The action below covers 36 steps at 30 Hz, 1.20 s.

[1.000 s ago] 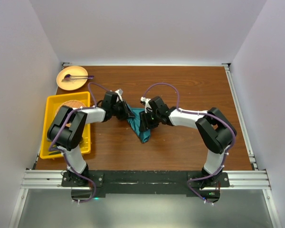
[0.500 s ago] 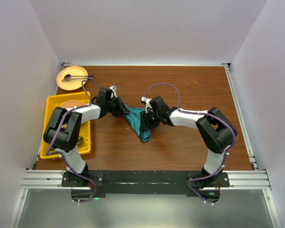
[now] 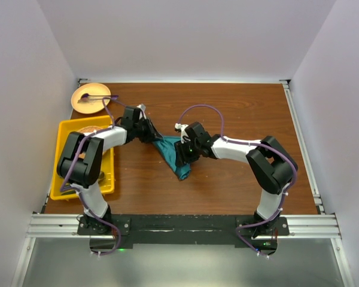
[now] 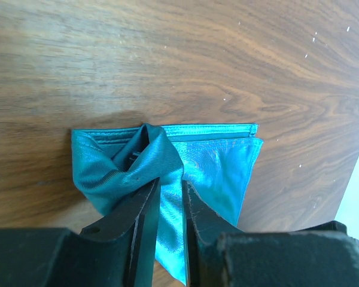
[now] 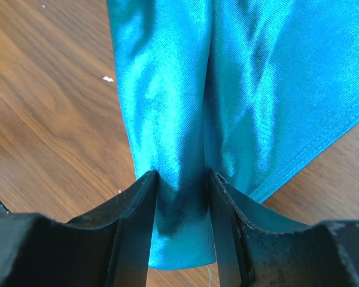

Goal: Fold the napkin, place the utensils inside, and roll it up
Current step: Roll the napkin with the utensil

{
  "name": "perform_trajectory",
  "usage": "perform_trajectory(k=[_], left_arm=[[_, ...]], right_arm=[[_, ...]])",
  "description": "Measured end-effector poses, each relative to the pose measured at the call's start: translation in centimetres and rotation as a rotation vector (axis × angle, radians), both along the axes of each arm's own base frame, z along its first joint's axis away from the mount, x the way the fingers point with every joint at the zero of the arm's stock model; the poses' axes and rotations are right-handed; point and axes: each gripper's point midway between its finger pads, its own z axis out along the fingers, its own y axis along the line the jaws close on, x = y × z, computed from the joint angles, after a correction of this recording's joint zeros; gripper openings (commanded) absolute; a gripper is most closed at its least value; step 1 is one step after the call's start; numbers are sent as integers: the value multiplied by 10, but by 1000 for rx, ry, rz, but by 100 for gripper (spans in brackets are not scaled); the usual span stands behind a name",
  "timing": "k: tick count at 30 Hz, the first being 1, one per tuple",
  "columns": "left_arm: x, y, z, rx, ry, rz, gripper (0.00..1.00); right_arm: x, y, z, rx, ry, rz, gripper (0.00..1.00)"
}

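**Item 1: your left gripper (image 4: 170, 186).** Jaws narrow, closed on a raised fold of the napkin (image 4: 221, 158). The cloth rises to a peak where the tips meet and fills the slit between them. From overhead, this gripper sits at the napkin's far-left corner.

**Item 2: your right gripper (image 5: 179, 179).** Jaws set wider than the left pair, clamped on a thick ridge of the napkin that fills the gap from one jaw to the other. More cloth fans out beyond the tips, with a stitched hem along its right edge. From overhead, this gripper lies over the napkin's right side, facing your left one across the cloth.

**Item 3: napkin.** Teal, shiny, plain. It lies between your two grippers, gathered into a rough triangle with the wide edge on the far side and the point toward the arm bases. In the left wrist view, two hemmed layers lie nearly edge on edge, with a rumpled bunch at the napkin's left end.

**Item 4: table (image 3: 245, 113).** Brown wood grain, directly under the napkin.

**Item 5: yellow tray (image 3: 63, 128).** Left of the napkin and well apart from it, with your left arm (image 3: 84, 161) reaching over it. A round brown thing (image 3: 91, 128) shows at its far end; you cannot tell what it is.

**Item 6: plate (image 3: 84, 105).** Tan and round, to the far left of the napkin, just beyond the tray. A stick utensil with a purple end (image 3: 94, 95) lies across it.
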Motion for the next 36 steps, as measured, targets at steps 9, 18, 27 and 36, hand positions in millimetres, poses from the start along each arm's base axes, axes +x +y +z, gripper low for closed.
perform_trajectory(k=[9, 18, 27, 36], left_arm=[[17, 7, 8, 14, -23, 28, 25], [15, 10, -12, 46, 27, 26, 26], [26, 14, 21, 87, 7, 22, 44], [10, 44, 69, 158, -39, 134, 47]], right_arm=[[-1, 0, 0, -4, 2, 3, 51], [-2, -12, 7, -145, -37, 1, 81], [25, 9, 47, -229, -211, 51, 88], [28, 33, 16, -361, -263, 110, 79]])
